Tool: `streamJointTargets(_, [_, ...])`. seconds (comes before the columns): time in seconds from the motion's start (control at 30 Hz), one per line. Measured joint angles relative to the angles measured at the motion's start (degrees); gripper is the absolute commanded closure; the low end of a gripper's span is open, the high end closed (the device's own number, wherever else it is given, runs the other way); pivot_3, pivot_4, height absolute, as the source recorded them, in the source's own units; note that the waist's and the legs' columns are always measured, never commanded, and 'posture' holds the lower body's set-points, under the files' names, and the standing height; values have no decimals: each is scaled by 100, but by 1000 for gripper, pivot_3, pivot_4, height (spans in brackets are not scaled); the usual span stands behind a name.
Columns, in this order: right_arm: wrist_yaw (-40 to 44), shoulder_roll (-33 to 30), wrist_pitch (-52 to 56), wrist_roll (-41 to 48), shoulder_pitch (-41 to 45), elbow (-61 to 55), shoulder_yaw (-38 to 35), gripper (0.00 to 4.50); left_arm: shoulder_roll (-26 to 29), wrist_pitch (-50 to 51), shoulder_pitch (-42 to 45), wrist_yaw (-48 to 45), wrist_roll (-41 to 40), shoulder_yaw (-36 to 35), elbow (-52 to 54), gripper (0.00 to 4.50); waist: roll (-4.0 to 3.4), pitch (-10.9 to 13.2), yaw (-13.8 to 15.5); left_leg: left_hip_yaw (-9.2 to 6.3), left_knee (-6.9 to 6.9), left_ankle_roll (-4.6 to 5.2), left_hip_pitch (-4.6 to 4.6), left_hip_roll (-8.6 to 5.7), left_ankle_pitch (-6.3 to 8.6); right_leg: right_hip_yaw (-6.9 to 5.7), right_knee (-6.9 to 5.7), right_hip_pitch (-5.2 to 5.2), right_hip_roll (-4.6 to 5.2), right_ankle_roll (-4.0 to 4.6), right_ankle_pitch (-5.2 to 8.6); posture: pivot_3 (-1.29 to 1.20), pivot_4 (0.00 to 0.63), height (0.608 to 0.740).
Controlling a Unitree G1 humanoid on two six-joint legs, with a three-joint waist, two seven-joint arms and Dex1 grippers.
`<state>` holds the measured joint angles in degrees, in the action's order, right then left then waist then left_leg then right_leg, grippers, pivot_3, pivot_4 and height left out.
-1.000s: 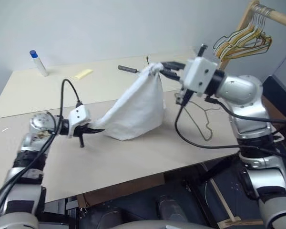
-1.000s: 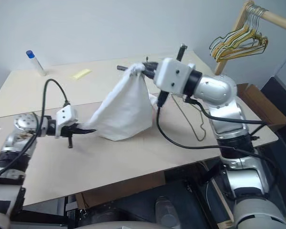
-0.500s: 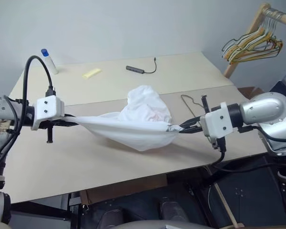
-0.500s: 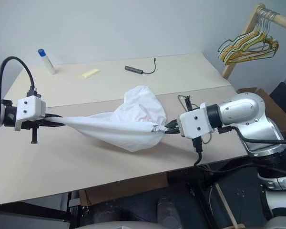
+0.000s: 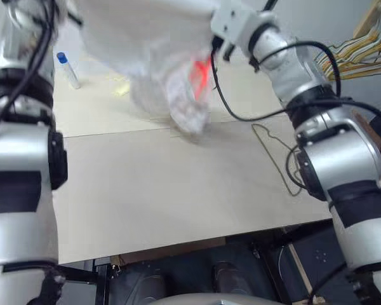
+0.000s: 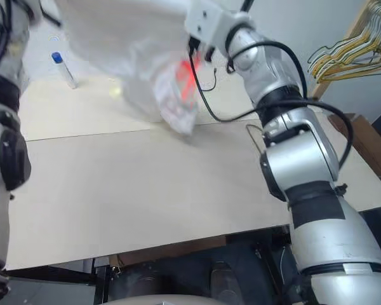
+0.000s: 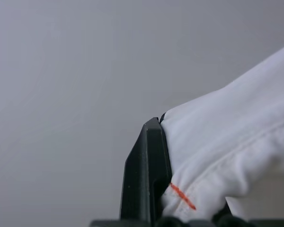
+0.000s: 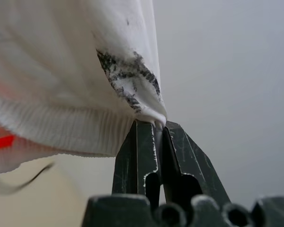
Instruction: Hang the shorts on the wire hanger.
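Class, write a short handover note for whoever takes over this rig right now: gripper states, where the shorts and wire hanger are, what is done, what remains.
Left gripper: shut on the white thin-fabric shorts.
Right gripper: shut on the shorts' edge, beside dark marks.
Shorts: held raised between both grippers, hanging above the beige table.
Thin bare wire hanger: lying flat on the table by the right arm, untouched.
Done: shorts picked up.
Left: getting the shorts onto the hanger.

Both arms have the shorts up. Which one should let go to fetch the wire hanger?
Probably the right. The wire hanger lies on the table beside the right arm, far from the left. The left gripper could keep holding the shorts.
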<state>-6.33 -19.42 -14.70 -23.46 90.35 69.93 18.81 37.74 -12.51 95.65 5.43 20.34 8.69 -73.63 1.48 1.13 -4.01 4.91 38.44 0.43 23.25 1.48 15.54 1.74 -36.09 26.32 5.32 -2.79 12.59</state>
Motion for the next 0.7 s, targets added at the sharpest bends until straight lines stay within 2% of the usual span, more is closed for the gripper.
streamJointTargets(0.07, [-694,-42,-431,-2,115,116,-160,4500,13,-442,158,419,68,-1,-2,4482,0,0,0,9,-28,0,-12,-7,0,-34,21,-8,12,0,1,9,0,740])
streamJointTargets(0.13, [-767,-141,-721,0,97,181,-197,4500,41,-757,111,414,106,-2,-24,4482,0,0,-1,14,-25,0,-10,-7,0,-57,47,-23,17,-1,2,4,0,740])
streamJointTargets(0.2, [-267,-272,-1066,16,-205,214,-207,4500,72,-1103,-208,6,51,-16,11,4482,-3,-2,-11,13,-16,-1,-44,-5,-4,-79,84,-96,17,-2,2,4,0,740])
streamJointTargets(0.27, [672,-451,-1616,3,-846,291,-127,4500,121,-1516,-855,-708,-78,-48,117,4482,-6,-1,-27,12,-16,16,-152,0,6,-93,112,-225,16,-4,0,6,0,740])
streamJointTargets(0.3, [1051,-494,-1856,-5,-1137,348,-73,4500,142,-1655,-1159,-1018,-142,-57,140,4482,-6,-1,-48,14,-4,34,-170,0,17,-90,107,-242,19,-7,-2,6,0,740])
streamJointTargets(0.4, [1890,-507,-2268,-37,-1620,426,91,4500,185,-1827,-1892,-1699,-336,-110,394,4482,-6,3,-166,-6,48,34,-107,6,5,-92,75,-198,16,-4,-41,10,0,740])
streamJointTargets(0.47, [2342,-728,-2688,-173,-1892,346,283,4500,278,-1918,-2723,-2281,-691,-247,1210,4482,-13,-2,-199,-4,54,33,-127,10,4,-81,70,-213,16,-5,-41,11,0,740])
streamJointTargets(0.53, [2699,-985,-3147,-350,-2266,261,468,4500,513,-1783,-4056,-3111,-1106,-324,2366,4482,-25,-10,-300,-6,51,37,-132,15,6,-72,70,-212,15,-6,-40,14,0,740])
streamJointTargets(0.63, [2935,-1094,-3512,-553,-2665,232,650,4500,708,-964,-5698,-4025,-1621,-321,4045,4482,-25,-9,-395,-30,59,34,-124,29,5,-53,46,-189,6,-4,-40,21,0,740])
streamJointTargets(0.7, [2923,-1194,-3720,-775,-2882,168,826,4500,1024,-401,-6644,-4624,-1998,-351,5282,4482,-25,-9,-435,-37,60,37,-126,30,7,-46,36,-186,6,-1,-38,25,0,740])
